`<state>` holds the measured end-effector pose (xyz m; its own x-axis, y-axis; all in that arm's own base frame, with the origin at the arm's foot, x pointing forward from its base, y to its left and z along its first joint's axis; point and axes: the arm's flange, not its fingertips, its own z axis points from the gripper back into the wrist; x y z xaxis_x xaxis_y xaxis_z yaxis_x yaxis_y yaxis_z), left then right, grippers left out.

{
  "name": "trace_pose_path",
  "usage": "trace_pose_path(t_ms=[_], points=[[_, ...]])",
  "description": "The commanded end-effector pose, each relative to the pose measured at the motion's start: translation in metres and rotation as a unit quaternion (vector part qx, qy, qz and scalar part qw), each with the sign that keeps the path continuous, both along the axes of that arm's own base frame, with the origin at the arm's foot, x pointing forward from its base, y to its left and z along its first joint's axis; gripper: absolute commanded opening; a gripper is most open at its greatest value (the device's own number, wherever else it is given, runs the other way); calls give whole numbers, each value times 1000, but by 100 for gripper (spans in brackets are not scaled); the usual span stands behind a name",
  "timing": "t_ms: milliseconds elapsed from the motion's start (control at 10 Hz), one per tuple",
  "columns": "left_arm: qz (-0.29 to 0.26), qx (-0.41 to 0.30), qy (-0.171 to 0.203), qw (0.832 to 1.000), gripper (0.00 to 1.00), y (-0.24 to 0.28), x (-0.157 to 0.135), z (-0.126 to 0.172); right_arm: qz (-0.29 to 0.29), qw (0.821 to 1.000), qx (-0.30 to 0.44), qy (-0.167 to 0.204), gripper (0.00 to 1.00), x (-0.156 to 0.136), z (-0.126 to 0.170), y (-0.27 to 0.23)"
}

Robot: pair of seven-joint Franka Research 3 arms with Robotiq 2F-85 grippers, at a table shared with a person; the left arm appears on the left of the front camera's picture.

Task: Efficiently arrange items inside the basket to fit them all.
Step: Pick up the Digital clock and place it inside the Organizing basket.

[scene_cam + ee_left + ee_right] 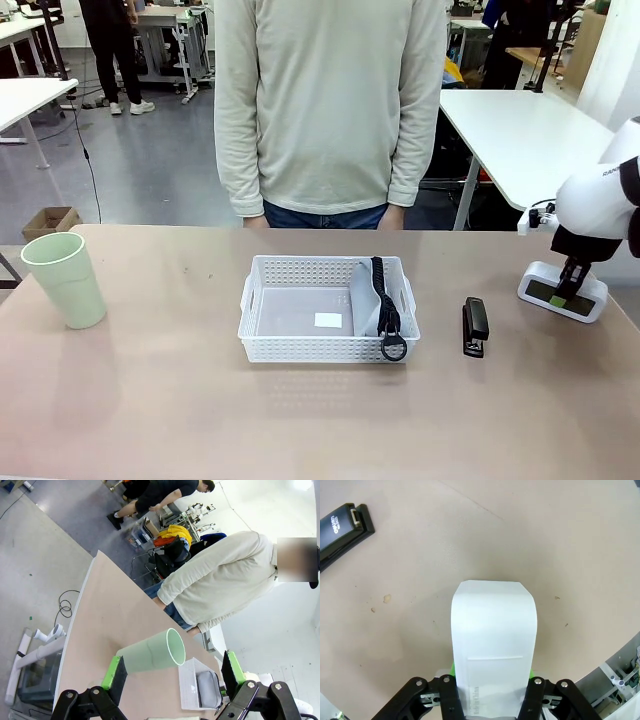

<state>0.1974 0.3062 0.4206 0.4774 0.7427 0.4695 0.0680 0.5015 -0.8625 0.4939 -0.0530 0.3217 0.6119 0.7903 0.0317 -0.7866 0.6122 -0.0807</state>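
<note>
The white basket (310,348) sits mid-table with the grey pouch (365,295) lying in its right end, black strap (385,300) draped over the front rim. To the basket's right lies the black stapler (475,325), which also shows in the right wrist view (340,527). At the far right the small white box (590,298) rests on the table, and my right gripper (570,290) (491,672) is shut on the box (492,630). The pale green cup (65,280) stands upright at the far left. Short of the cup (150,655), my left gripper (172,669) hangs open and holds nothing.
A person in a pale sweatshirt (325,100) stands at the table's far edge, no hands over the table. A small white sticker (328,320) lies on the basket floor, whose left part is bare. Open tabletop lies between cup and basket and along the near edge.
</note>
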Motion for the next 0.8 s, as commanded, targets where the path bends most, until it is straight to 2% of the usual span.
trace_pose_path(t_ms=[0,100,200,300,400,500,600,700], points=[[2,5,-17,1000,100,0,2,-1,34,998,33,37,0,-3,24,4],[2,5,-17,1000,100,0,2,-1,6,999,-3,49,0,-14,56,13],[2,5,-17,1000,100,0,2,-1,-1,999,-3,43,0,-31,94,21],[2,5,-17,1000,100,0,2,-1,-21,1000,-9,15,0,-53,132,29],[2,5,-17,1000,100,0,2,-1,-56,998,12,-7,40,-71,158,37],[2,5,-17,1000,100,0,2,-1,-79,996,38,-2,40,-84,174,45],[2,5,-17,1000,100,0,2,-1,-89,995,51,1,40,-90,173,51],[2,5,-17,1000,100,0,2,-1,-133,990,41,-4,40,-81,155,45]])
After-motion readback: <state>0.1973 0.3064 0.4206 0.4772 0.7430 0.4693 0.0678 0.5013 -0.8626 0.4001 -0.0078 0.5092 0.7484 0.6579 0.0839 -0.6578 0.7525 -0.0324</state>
